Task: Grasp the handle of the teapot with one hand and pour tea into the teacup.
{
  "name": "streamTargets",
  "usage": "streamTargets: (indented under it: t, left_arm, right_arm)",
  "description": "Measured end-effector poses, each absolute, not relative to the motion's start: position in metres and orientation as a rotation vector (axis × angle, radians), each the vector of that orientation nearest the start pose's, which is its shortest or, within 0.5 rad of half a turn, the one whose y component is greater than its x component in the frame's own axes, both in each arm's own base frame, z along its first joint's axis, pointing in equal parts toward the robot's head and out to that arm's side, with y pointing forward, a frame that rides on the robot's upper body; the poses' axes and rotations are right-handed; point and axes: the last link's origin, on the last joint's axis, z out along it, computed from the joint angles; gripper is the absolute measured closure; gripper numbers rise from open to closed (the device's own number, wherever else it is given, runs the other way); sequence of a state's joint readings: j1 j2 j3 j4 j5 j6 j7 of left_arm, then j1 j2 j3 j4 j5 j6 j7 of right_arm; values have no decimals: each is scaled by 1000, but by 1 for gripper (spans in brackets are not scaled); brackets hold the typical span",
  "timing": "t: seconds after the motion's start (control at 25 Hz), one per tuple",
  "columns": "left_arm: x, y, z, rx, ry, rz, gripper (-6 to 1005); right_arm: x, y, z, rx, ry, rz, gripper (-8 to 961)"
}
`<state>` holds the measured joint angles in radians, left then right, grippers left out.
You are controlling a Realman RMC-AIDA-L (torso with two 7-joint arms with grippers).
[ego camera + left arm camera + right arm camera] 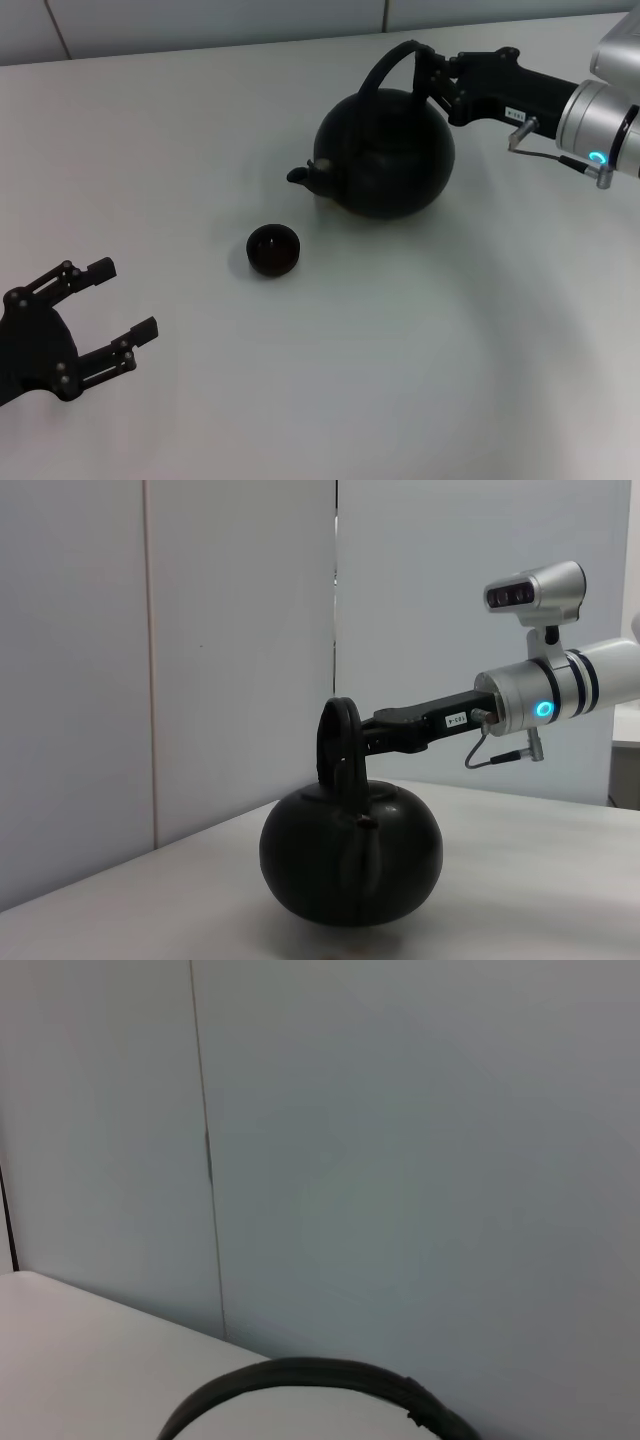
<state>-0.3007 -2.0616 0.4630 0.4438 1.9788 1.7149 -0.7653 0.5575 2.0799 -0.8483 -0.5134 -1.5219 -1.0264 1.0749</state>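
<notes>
The black teapot is held just above the white table, right of centre in the head view, its spout pointing left toward the teacup. That small black cup sits a short way in front of the spout. The arched handle rises over the pot and leans to the right. My right gripper reaches in from the right and is shut on the handle's upper right end. The left wrist view shows the same grip above the pot. Only the handle's arc appears in the right wrist view. My left gripper rests open at the lower left.
The white table stretches out around the pot and cup. A pale panelled wall stands behind the table's far edge. The robot's right wrist camera shows in the left wrist view above the right arm.
</notes>
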Motion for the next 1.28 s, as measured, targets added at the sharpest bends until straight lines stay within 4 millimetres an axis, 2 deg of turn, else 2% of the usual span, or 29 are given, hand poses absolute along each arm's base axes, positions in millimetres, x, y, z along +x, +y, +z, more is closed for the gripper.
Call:
streamTargets:
  t: [0.28, 0.8, 1.04, 1.2, 1.28]
  left_arm:
    - [-327, 237, 0, -2514, -313, -837, 189]
    - [-327, 237, 0, -2513, -314, -841, 189]
    - [-328, 236, 0, -2513, -316, -841, 189]
    - [-327, 236, 0, -2516, -315, -844, 189]
    - [-327, 236, 0, -2520, -312, -843, 189]
  right_arm:
    - [275, 393, -7, -2251, 503, 578, 870]
    - [277, 390, -8, -2250, 474, 567, 858]
    - [282, 383, -4, -2249, 469, 584, 623]
    - [292, 359, 6, -2239, 472, 665, 461]
    - [302, 340, 13, -2213, 483, 726, 432]
